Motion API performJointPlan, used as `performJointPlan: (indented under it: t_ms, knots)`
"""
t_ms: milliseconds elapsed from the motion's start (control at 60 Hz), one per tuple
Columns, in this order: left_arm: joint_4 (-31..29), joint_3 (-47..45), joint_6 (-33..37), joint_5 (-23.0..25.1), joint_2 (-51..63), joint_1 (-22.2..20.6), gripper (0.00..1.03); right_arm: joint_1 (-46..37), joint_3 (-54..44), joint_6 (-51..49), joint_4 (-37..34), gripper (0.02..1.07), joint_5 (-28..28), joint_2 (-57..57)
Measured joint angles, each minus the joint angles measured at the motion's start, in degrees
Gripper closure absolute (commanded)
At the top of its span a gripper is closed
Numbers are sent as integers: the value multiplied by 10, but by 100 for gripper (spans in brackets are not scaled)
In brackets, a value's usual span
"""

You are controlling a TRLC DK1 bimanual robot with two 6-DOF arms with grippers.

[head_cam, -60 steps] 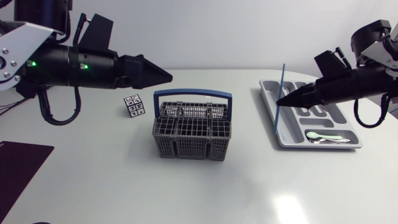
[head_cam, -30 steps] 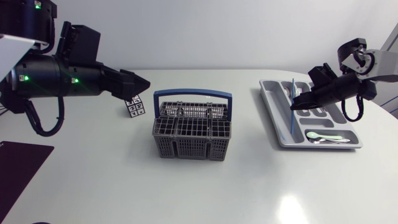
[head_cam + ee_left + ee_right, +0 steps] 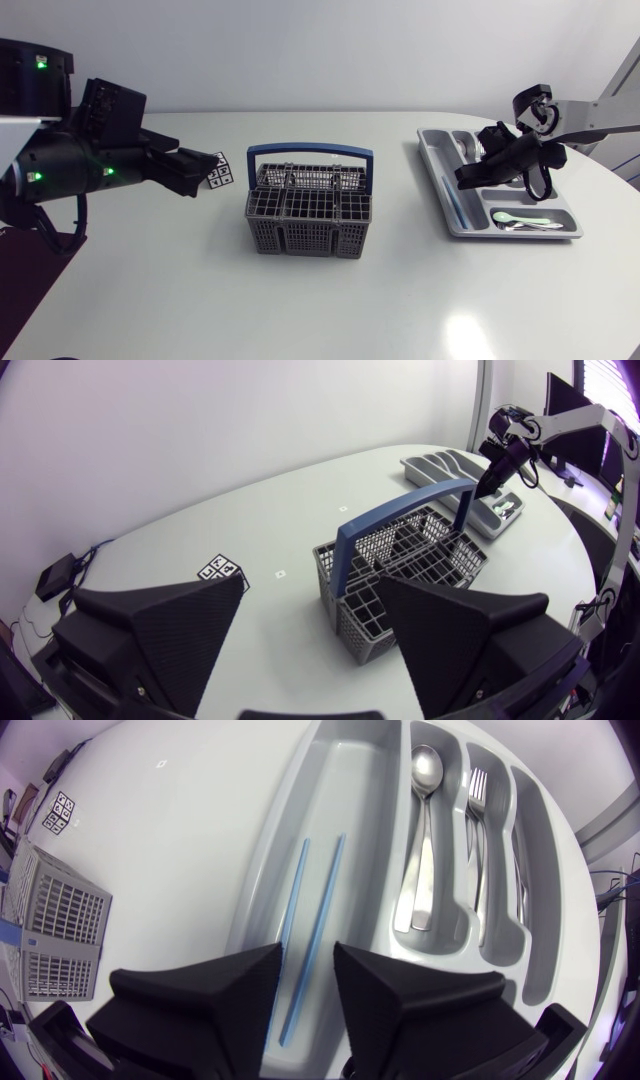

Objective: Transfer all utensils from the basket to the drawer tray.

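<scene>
The right gripper [image 3: 308, 960] hangs just over the drawer tray [image 3: 345, 780], a pale grey plastic tray. Its 2 fingers are parted by a narrow gap and nothing is between them. Under and ahead of it, 2 thin blue chopsticks [image 3: 320, 910] lie side by side, nearly parallel, in the tray's long compartment. A steel spoon [image 3: 420, 850] and a fork [image 3: 477, 850] lie in the next 2 slots beside them. The left gripper [image 3: 310, 585] is spread wide and holds nothing. Ahead of it stands the basket [image 3: 400, 560], a grey grid box with a blue arched handle, and a patterned cube [image 3: 222, 571] sits near one fingertip.
</scene>
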Motion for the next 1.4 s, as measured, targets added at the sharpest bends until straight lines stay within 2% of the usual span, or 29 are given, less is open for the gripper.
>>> performJointPlan:
  t_ms: [50,350,550,833,1400]
  knots:
    - [7,-10,8,0,-8,6,5,2,0,2,2,6,4,1]
    - [46,-62,38,-2,-45,30,5,2,-37,2,44,6,8,-29]
    - [77,-105,40,-2,-59,47,5,12,-140,2,114,6,17,-146]
    - [121,-145,40,-2,-77,76,5,49,-274,1,210,6,114,-292]
    - [198,-243,42,-1,-129,120,5,89,-468,-3,294,6,139,-520]
